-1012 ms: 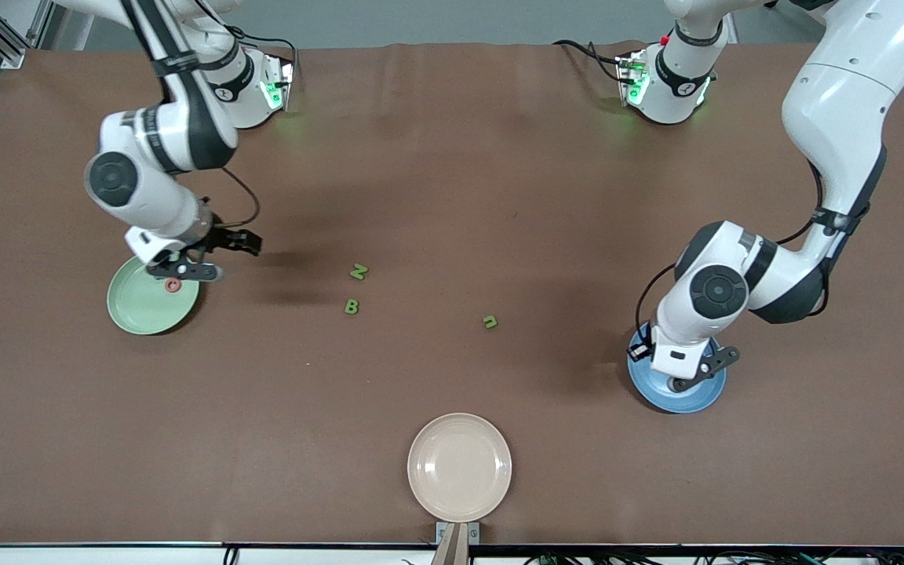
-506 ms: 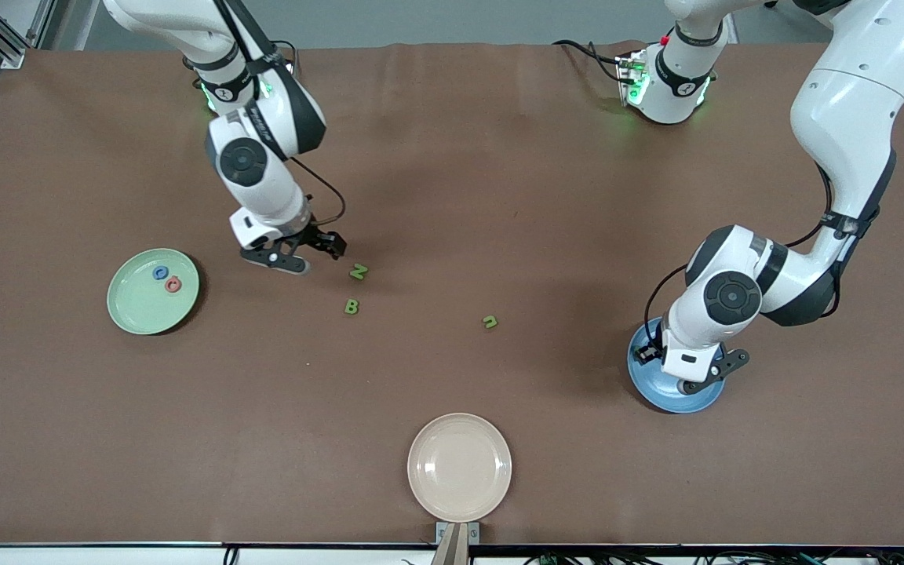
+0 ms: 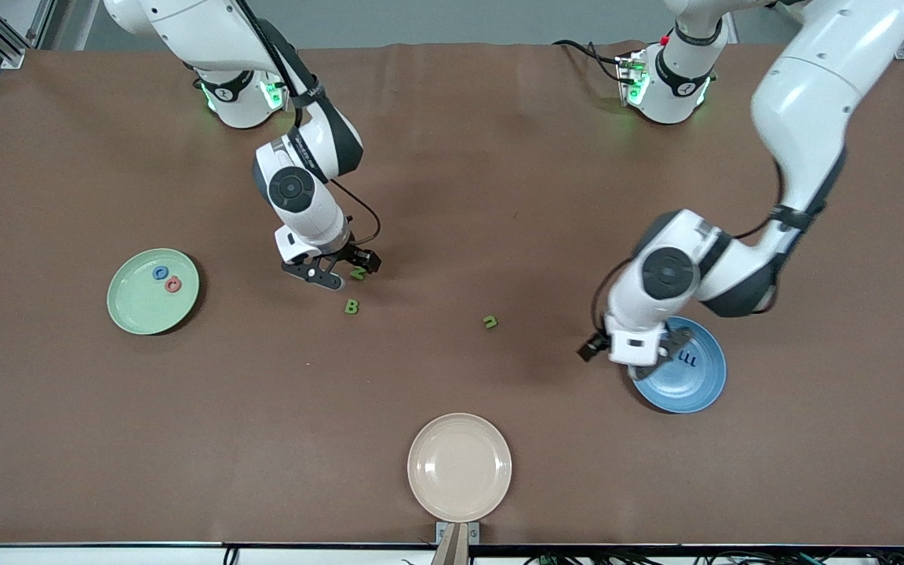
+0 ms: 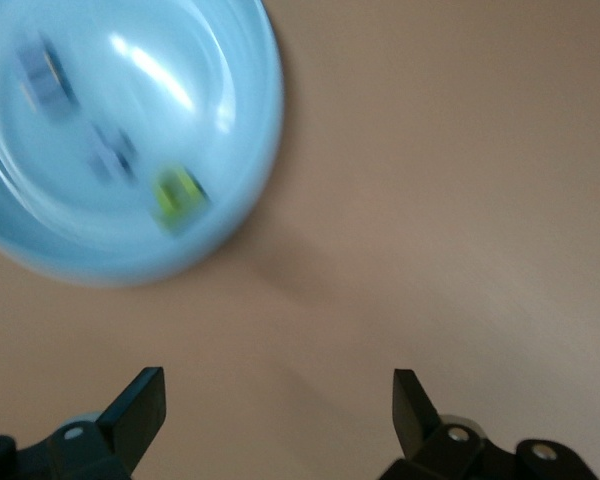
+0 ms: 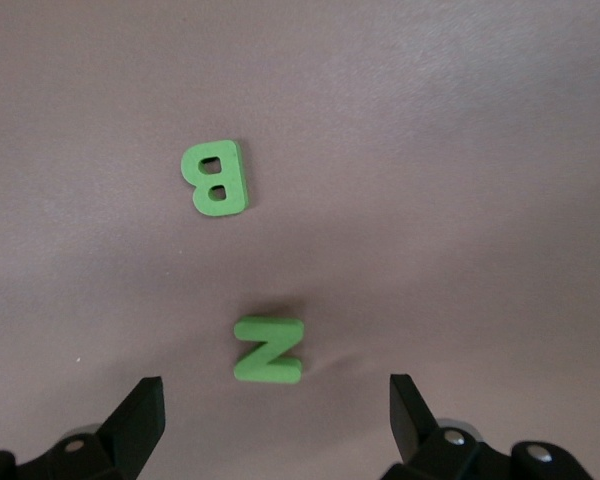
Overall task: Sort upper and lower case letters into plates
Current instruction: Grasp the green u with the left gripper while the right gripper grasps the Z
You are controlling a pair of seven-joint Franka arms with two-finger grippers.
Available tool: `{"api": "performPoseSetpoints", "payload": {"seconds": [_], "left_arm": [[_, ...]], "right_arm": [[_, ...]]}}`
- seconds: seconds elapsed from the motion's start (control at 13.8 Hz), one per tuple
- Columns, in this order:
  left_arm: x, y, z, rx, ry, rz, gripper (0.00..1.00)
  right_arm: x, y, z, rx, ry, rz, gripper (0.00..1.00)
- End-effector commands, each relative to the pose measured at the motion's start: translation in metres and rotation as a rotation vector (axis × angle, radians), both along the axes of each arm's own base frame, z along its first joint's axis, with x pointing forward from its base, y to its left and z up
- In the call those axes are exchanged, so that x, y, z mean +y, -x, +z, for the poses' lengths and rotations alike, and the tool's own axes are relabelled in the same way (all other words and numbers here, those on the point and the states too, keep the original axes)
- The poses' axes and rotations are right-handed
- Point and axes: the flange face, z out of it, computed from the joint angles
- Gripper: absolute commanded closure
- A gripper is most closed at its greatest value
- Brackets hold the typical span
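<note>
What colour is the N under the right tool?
Green; the N shows best in the right wrist view, lying between the open right tool's fingers.

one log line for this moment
right hand: open over N | left hand: open, at blue plate rim | B, n: on table

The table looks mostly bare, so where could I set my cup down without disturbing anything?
Bare cloth spans between the beige plate and the green plate, and between the two robot bases. It is crowded mid-table: the right gripper, open, over the green N, the green B beside it, the small n.
</note>
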Motion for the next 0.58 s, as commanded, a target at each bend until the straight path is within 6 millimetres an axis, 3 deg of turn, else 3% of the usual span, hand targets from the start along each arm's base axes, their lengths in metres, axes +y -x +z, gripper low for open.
{"api": "performPoseSetpoints", "payload": {"seconds": [0.0,0.07,0.36,0.51], "left_arm": [[-0.064,0.014,-0.013,0.02,0.036,0.058,0.0],[-0.087,0.029,-0.022,0.029,0.03,0.007,0.0],[-0.144,0.043,-0.04,0.018,0.036,-0.067,0.08],[-0.157,0.044,-0.052,0.007,0.016,-0.102,0.16]], "right_arm": [[0.005,0.0,-0.011,0.005,-0.001,-0.022,0.03],[0.005,-0.001,-0.014,-0.001,-0.003,-0.023,0.06],[0.005,0.0,-0.027,0.001,0.001,-0.022,0.21],[0.005,0.0,-0.027,0.002,0.002,-0.022,0.33]]}}
